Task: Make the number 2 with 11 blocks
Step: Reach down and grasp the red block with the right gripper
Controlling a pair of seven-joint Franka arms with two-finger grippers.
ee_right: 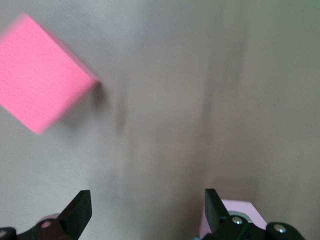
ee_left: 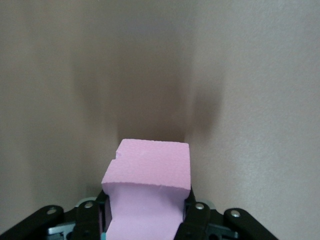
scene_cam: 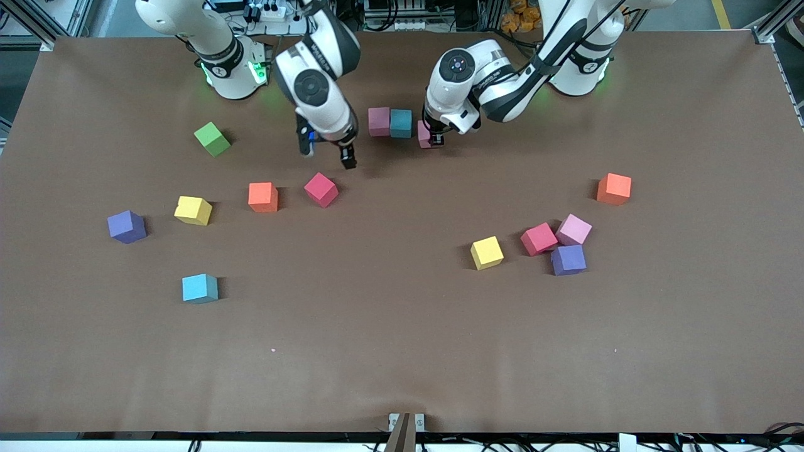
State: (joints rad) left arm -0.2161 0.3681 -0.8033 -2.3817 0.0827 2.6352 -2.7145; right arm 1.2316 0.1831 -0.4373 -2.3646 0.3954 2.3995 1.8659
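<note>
Across brown table (scene_cam: 402,351): scattered blocks (scene_cam: 193,210); cables along edges.

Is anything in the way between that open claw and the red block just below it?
Nothing visible: the open right gripper hangs over bare table just above the red block.

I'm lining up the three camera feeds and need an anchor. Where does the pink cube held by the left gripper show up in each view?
Front view: the pink cube sits clamped in the left gripper, beside the teal cube of the started row.
Left wrist view: it fills the lower middle, between the fingers.
Right wrist view: not identifiable.
Shared landmark: the brown table, seen in all views.
</note>
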